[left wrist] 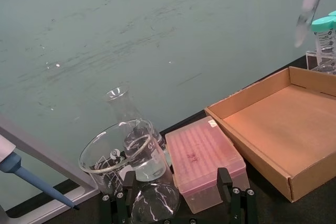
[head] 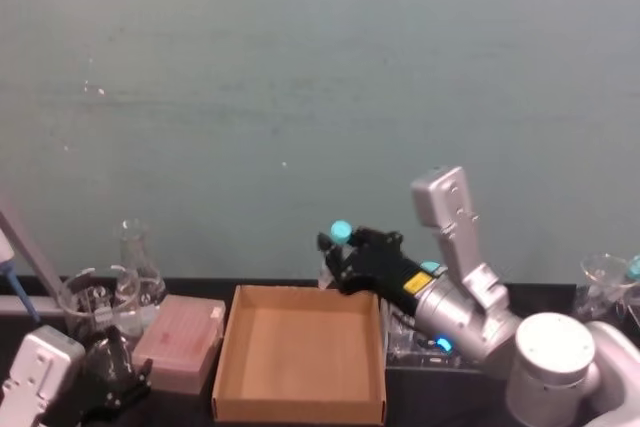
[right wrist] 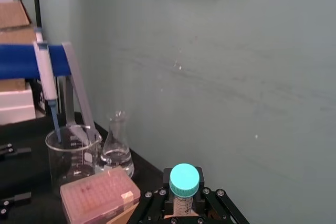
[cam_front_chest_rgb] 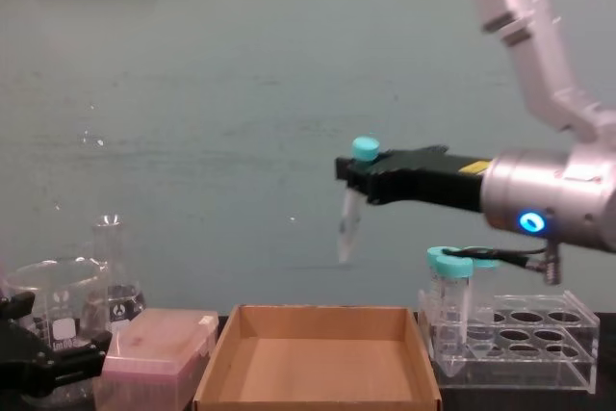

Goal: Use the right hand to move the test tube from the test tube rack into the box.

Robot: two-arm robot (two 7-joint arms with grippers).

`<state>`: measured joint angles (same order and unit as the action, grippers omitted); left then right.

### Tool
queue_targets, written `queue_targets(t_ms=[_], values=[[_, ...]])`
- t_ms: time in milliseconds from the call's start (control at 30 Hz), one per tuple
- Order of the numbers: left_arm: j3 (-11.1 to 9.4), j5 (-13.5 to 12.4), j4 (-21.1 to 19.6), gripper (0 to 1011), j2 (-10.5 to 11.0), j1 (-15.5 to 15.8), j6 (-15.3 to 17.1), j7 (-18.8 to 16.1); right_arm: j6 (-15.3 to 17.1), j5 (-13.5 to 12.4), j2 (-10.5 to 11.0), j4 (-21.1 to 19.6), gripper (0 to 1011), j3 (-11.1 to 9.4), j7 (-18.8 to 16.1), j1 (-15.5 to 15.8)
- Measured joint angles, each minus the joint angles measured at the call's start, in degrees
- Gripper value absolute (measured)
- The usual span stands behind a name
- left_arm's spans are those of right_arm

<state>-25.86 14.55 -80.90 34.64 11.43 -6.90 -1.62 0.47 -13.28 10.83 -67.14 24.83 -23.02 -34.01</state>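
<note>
The tube [cam_front_chest_rgb: 348, 220], slim clear plastic with a teal cap and conical tip, was seen at the centre of the chest view. It was hung tip-down and slightly tilted above the right part of the box [cam_front_chest_rgb: 318, 371], well clear of its floor. It was clenched just under the cap by the right gripper [cam_front_chest_rgb: 357, 175], presumably so the body hung free for lowering. The rack [cam_front_chest_rgb: 539, 339], clear acrylic with round holes, was placed at lower right, just beside the shallow cardboard box. The left gripper [cam_front_chest_rgb: 27, 358] was parked at lower left, fingers spread.
</note>
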Motion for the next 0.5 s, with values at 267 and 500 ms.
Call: queue_targets(t_ms=[267, 500], values=[[0.0, 0.0, 0.0, 1000, 0.0, 0.0, 0.0, 0.0, 0.0, 1.5, -2.5, 4.7, 211, 1.5, 0.5, -1.7], [0.0, 0.0, 0.0, 1000, 0.0, 0.0, 0.0, 0.0, -0.1, 1.3, -2.2, 4.1, 210, 1.3, 0.5, -1.5]])
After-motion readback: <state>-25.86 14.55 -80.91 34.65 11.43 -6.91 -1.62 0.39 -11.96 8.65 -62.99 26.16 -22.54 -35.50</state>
